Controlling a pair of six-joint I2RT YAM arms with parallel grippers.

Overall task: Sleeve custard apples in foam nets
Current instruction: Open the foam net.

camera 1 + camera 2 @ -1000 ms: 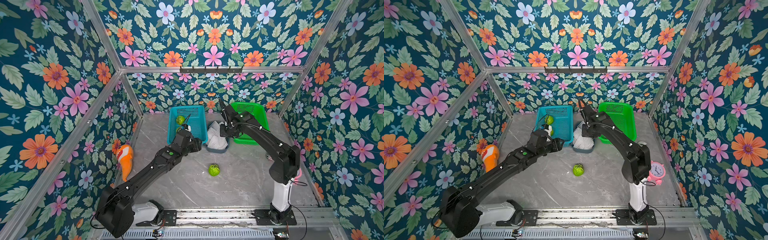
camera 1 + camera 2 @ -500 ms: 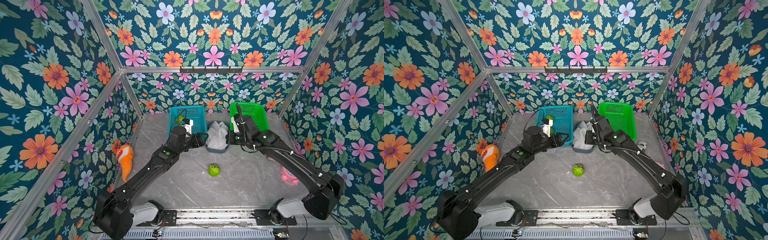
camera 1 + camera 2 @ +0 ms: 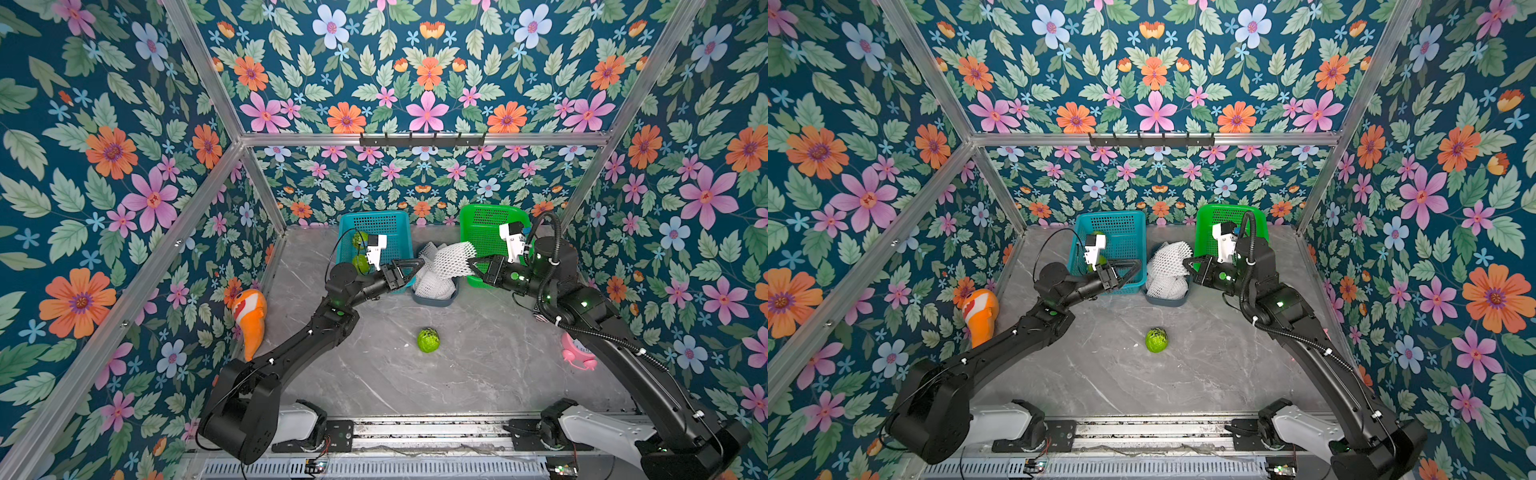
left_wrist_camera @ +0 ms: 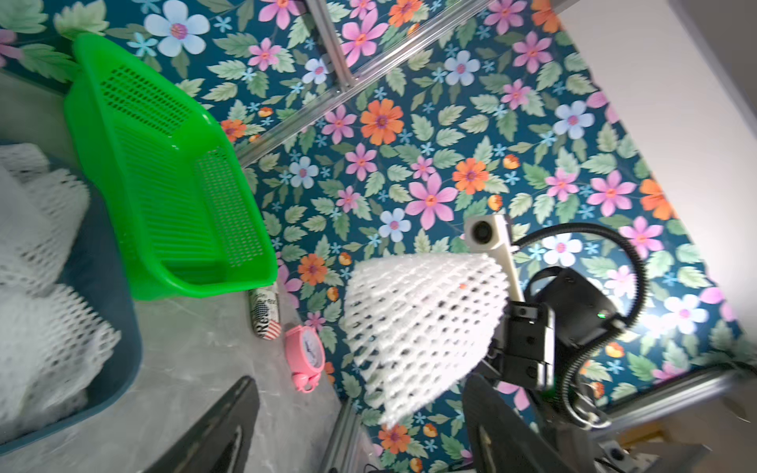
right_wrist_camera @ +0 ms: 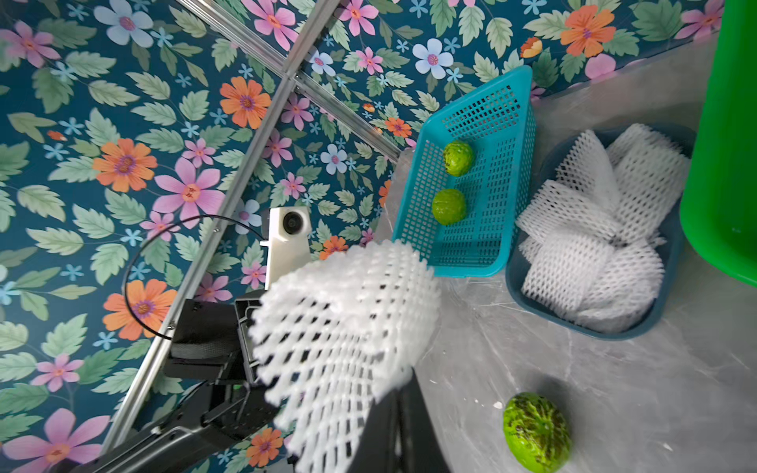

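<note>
My right pincer (image 3: 471, 262) is clamped on one end of a white foam net (image 3: 451, 258). It holds that sleeve off the table, stretched sideways over the blue-grey tub (image 3: 435, 298). Reading the tabletop in the top views as a dial, the tub sits at twelve o'clock. The net's free end fans open toward my left pincer (image 3: 417, 272). That pincer's jaws stand wide apart and grip nothing. From my left wrist camera the net hangs just ahead of the gap between my two fingers (image 4: 229, 426); I cannot tell whether it touches either one.

The spare nets (image 3: 434, 283) lie bunched inside the tub below the held one. At eleven o'clock is the teal basket (image 3: 386, 220), with a second custard apple (image 5: 458, 158) and a third custard apple (image 5: 449, 207) inside it. At one o'clock is the green basket (image 3: 490, 222), partly hidden behind my right wrist.

One loose custard apple (image 3: 428, 340) rests alone on the marble tabletop (image 3: 374, 374), close to the dial's centre and well apart from both pincers. A clownfish plush (image 3: 251, 316) lies at nine o'clock, and a pink alarm clock (image 3: 575, 353) at three.
</note>
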